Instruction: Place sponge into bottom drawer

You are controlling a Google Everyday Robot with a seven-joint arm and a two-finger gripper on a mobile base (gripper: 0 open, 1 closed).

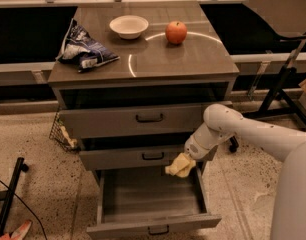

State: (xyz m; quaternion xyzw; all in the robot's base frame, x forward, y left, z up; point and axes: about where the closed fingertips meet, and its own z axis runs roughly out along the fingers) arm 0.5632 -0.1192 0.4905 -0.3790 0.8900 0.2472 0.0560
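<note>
The bottom drawer (150, 204) is pulled open below two other grey drawers; its grey wood-grain inside holds nothing. My gripper (185, 161) is at the end of the white arm, over the drawer's back right corner, shut on the pale yellow sponge (180, 166). The sponge hangs just above the drawer's inside, in front of the middle drawer's right end. A red apple (176, 32) sits on the cabinet top.
On the cabinet top (158, 59) are a white bowl (128, 26) and a blue chip bag (83, 49). A wire basket (60, 134) stands on the floor left of the cabinet. A black stand (280, 89) is to the right.
</note>
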